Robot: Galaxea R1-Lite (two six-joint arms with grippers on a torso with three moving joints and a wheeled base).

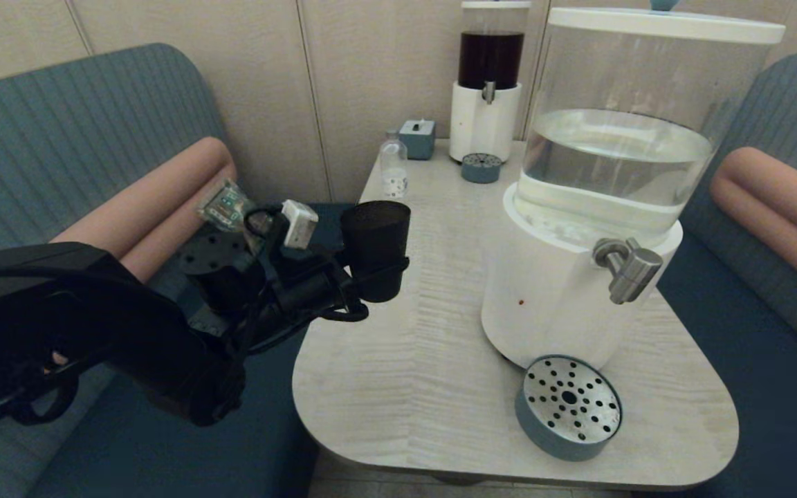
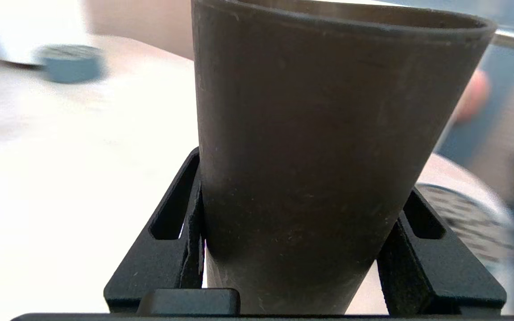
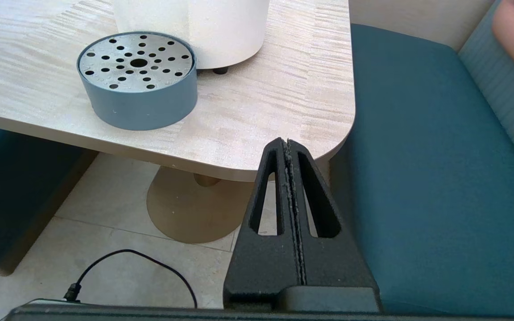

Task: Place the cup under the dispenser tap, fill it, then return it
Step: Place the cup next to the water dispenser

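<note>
The black tapered cup (image 1: 375, 245) hangs upright above the table's left edge, held low on its body by my left gripper (image 1: 371, 277). In the left wrist view the cup (image 2: 324, 147) fills the picture, with one black finger (image 2: 174, 240) pressed on each side of it. The brushed-steel dispenser tap (image 1: 628, 265) juts from the large white-based dispenser (image 1: 557, 297), well to the right of the cup. The round blue drip tray (image 1: 568, 407) lies on the table below the tap. My right gripper (image 3: 287, 143) is parked shut below the table's near right corner, out of the head view.
A smaller dispenser with dark liquid (image 1: 490, 83), its small blue tray (image 1: 481, 167), a blue box (image 1: 417, 138) and a small clear bottle (image 1: 393, 167) stand at the back of the table (image 1: 405, 360). Teal benches flank the table. A cable (image 3: 150, 263) loops from my right wrist.
</note>
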